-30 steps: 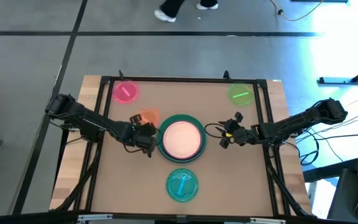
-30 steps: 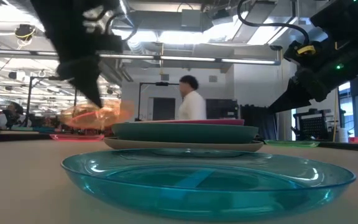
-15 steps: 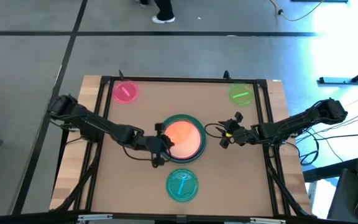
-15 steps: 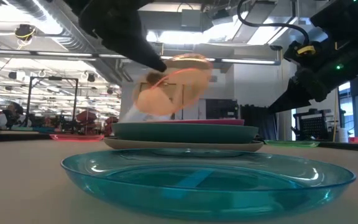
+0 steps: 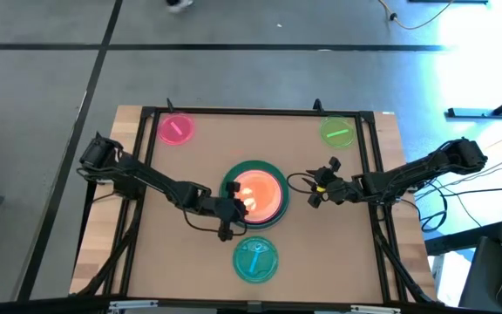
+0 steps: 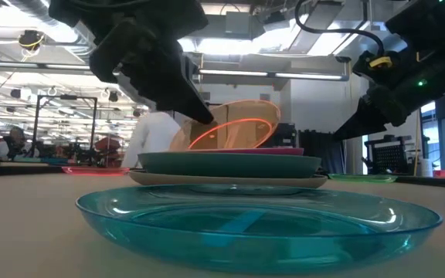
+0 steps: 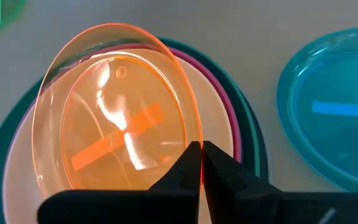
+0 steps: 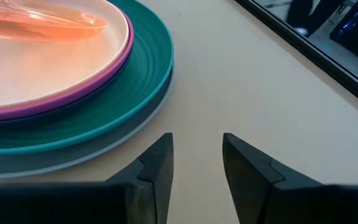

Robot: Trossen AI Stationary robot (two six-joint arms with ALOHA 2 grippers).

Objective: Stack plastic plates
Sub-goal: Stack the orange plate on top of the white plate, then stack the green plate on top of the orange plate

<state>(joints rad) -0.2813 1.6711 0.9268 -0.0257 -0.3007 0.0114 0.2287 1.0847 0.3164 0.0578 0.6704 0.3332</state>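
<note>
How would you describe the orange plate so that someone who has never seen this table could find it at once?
Start at the tall stack of plates in the middle of the table. The orange plate sits tilted over its top, pinched at the rim by the left gripper. It is the only see-through orange one, and the only plate being held.

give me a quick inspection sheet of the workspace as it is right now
surface: tan table, black frame round it
job's things: stack at centre, pale pink on top; orange plate tilted above it; light blue plate, small pink plate, green plate lie apart
clutter: nothing seen
grippers: left gripper pinches the orange plate's rim; right gripper open, empty, beside the stack
cables: wires along right arm
surroundings: grey floor; a person behind the table in the low view
</note>
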